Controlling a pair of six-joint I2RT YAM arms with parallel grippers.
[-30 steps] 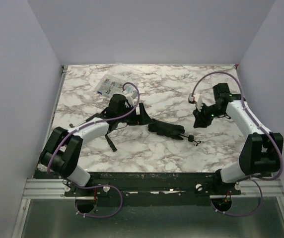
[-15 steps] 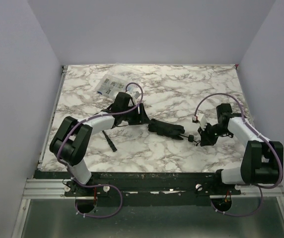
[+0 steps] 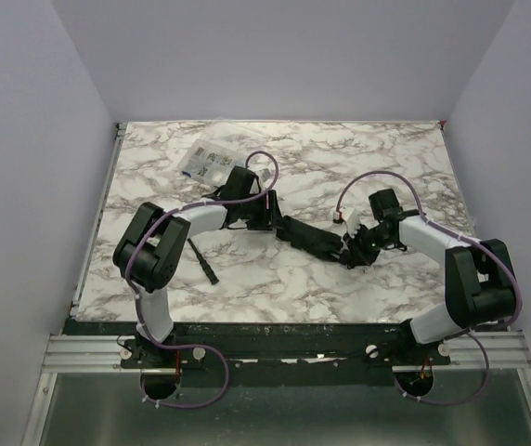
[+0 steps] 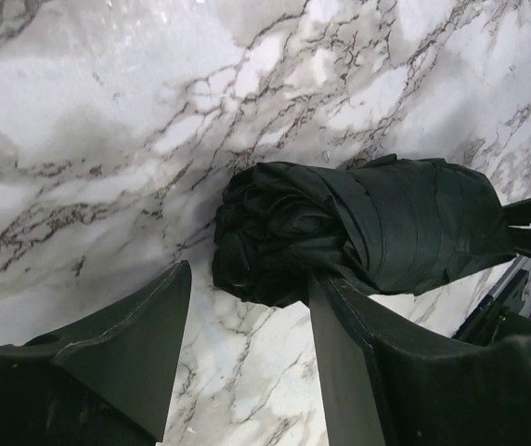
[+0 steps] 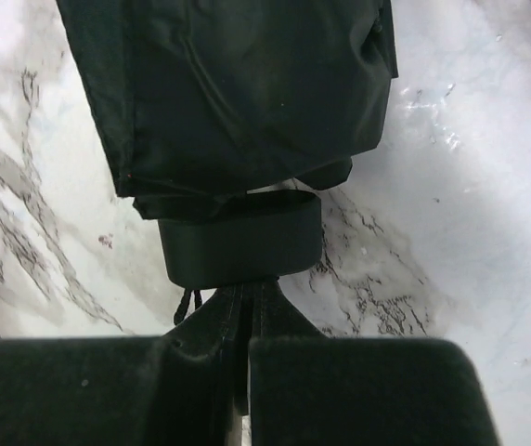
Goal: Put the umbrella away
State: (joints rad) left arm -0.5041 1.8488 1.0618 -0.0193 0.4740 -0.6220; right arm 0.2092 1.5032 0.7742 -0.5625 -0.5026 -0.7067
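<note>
The folded umbrella (image 3: 310, 239) lies mid-table, dark canopy bundled up. Its handle (image 5: 238, 243) sits tight against the canopy (image 5: 238, 93), with no shaft showing. My right gripper (image 3: 354, 249) is shut, and in the right wrist view its tips (image 5: 247, 288) press on the handle's end. A bit of the wrist loop (image 5: 187, 302) hangs beside them; I cannot tell if it is pinched. My left gripper (image 3: 270, 218) stands at the opposite end. In the left wrist view its jaws (image 4: 247, 279) are apart over bare table, with one finger (image 4: 340, 344) touching the canopy's end (image 4: 340, 232).
A clear plastic box (image 3: 205, 160) with printed contents lies at the back left. A small black-handled tool (image 3: 202, 265) lies on the marble (image 3: 275, 288) near the left arm. Grey walls close in the table on three sides.
My right gripper shut and moved left, bringing the handle up against the canopy, so the thin shaft no longer shows. My left gripper moved right to the umbrella's other end and its jaws narrowed.
</note>
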